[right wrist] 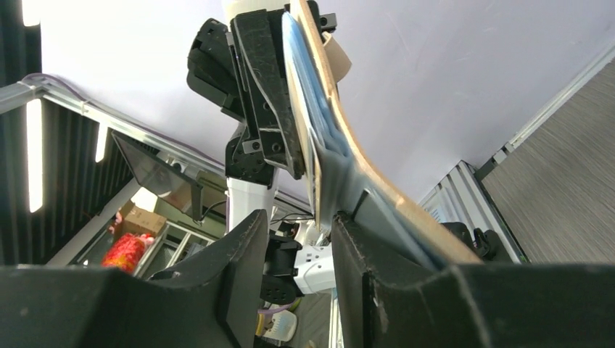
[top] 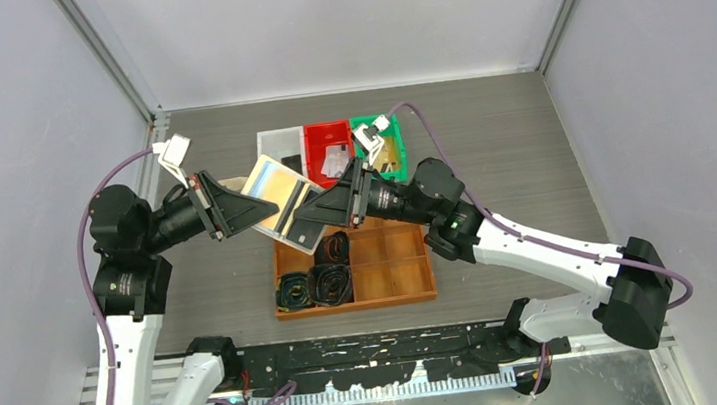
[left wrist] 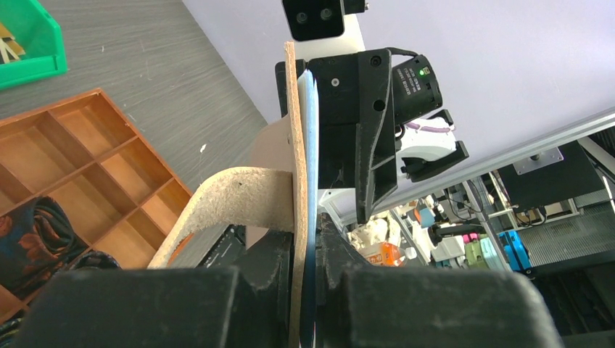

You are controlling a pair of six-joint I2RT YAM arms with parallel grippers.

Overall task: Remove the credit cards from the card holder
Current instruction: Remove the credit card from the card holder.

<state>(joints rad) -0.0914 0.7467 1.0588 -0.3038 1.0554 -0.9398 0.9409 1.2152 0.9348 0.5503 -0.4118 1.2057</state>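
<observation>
The card holder point(top: 270, 187) hangs tilted in mid-air at the centre of the overhead frame. The left gripper's point(top: 270, 208) jaws are clamped on its left edge, and the right gripper's point(top: 303, 211) jaws stand apart at its lower right edge. Below it on the surface lies a wooden tray point(top: 391, 259) with coiled belts point(top: 328, 284) in its left compartments, and just above it in the frame sit a white bin point(top: 280, 140), a red bin point(top: 326, 131) holding pale cards point(top: 335, 160), and a green bin point(top: 397, 148).

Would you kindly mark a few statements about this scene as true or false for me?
1. The left gripper is shut on the card holder. True.
2. The card holder lies flat on the table. False: the left gripper holds it up off the table.
3. Coiled belts sit in the wooden tray's left compartments. True.
4. The green bin stands between the white bin and the red bin. False: the red bin is in the middle.
</observation>
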